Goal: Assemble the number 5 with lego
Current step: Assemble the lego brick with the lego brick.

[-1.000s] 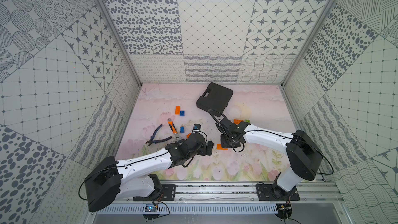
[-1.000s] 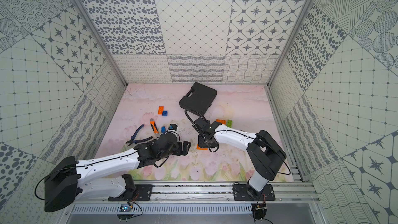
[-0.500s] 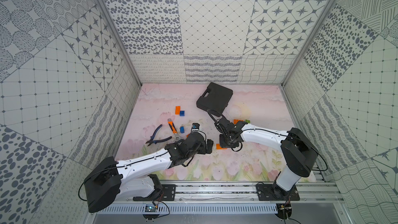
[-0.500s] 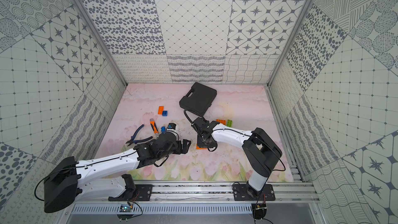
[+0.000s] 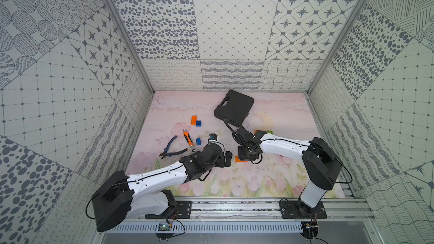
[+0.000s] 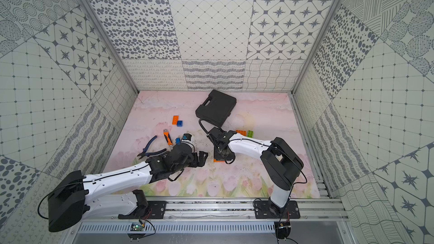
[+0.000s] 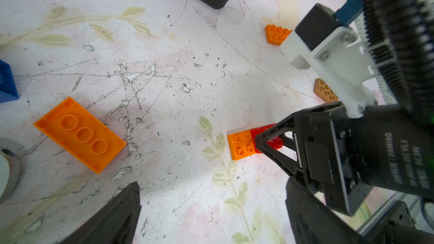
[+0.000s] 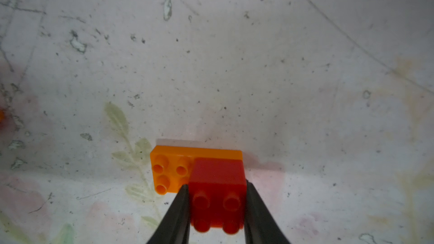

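Note:
My right gripper [image 8: 217, 187] is shut on a short red lego brick [image 8: 217, 179]. The red brick sits on one end of a long orange brick [image 8: 169, 172] that lies studs up on the mat [image 5: 239, 159]. In the left wrist view the same pair shows, orange [image 7: 242, 145] and red [image 7: 274, 142]. My left gripper [image 7: 211, 207] hangs open and empty just left of that pair [image 5: 226, 158]. Another long orange brick [image 7: 79, 134] lies upside down beside it. An orange [image 6: 241, 132] and a green brick [image 6: 250, 133] lie behind the right arm.
A black plastic case [image 5: 234, 106] lies at the back middle. Blue-handled pliers [image 5: 170, 149] and an orange-handled tool [image 5: 187, 137] lie at the left. An orange brick [image 5: 194, 120] with a blue one [image 5: 199, 123] sits further back, and another blue brick [image 5: 198, 141] is near the tool.
The right arm's elbow has swung a little to the left while its gripper stays on the red brick at the orange brick. The left arm has hardly moved.

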You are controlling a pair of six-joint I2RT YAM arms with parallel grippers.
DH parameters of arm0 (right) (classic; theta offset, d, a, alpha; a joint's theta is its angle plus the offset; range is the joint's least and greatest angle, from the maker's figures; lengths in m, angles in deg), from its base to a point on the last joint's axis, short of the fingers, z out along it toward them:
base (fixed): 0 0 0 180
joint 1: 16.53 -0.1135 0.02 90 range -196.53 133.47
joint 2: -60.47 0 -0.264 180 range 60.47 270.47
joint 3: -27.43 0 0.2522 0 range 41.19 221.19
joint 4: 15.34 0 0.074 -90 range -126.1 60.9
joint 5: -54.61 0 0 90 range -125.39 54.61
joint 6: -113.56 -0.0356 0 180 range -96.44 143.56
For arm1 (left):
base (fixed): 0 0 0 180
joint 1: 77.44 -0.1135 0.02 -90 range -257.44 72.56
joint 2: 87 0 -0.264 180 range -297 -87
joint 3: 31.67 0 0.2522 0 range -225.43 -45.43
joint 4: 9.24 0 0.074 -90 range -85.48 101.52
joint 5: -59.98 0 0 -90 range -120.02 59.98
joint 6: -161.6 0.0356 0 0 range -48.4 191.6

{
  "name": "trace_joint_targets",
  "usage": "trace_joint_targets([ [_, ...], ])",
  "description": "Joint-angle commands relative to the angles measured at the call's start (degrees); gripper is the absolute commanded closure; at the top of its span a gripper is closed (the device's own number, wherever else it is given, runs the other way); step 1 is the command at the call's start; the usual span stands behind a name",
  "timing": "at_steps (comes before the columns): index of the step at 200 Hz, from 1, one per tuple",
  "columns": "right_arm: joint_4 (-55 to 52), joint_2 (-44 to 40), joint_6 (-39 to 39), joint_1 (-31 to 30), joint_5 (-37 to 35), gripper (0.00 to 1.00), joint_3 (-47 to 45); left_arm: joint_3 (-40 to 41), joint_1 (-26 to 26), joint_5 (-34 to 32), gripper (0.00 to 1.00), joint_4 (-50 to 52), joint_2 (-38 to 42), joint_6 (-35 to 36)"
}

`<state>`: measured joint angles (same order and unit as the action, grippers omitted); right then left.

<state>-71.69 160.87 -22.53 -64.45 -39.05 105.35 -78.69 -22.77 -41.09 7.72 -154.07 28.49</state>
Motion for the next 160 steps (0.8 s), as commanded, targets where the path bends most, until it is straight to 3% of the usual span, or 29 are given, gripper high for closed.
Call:
trace_joint_targets([
  [1, 0.76, 5.15, 0.14, -0.17, 0.55, 0.68, -1.31, 0.08, -0.28, -0.80, 0.00, -1.91, -0.08, -0.55],
  [90, 0.75, 16.94, 0.05, -0.47, 1.37, 0.71, -2.55, 0.56, -0.36, -1.07, 0.00, -1.47, 1.00, -0.80],
  [160, -0.65, 0.82, 0.22, 2.08, -2.88, 0.69, -5.55, -1.94, -0.40, 2.21, 0.00, -2.21, -1.19, 1.87],
])
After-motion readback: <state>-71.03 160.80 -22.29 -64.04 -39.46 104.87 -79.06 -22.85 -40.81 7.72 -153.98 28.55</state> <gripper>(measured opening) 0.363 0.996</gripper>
